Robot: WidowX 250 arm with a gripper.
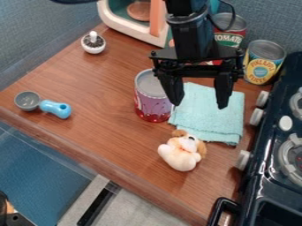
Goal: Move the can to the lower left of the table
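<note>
On the wood-grained tabletop (106, 103), a cylindrical purple can (154, 100) is standing beside folded cloth (207, 121). The released hand (199, 105) is hanging above. A fluffy toy (180, 153) is lying nearer; a round-bowled scoop (54, 108) is lying left.

Reads TOMATO on the red-and-green tomato can (231, 36) and PINEAPPLE SLICES on the yellow-labelled pineapple can (263, 62).

Blue-grey walls (44, 30), pale grey floor (147, 209)
</note>
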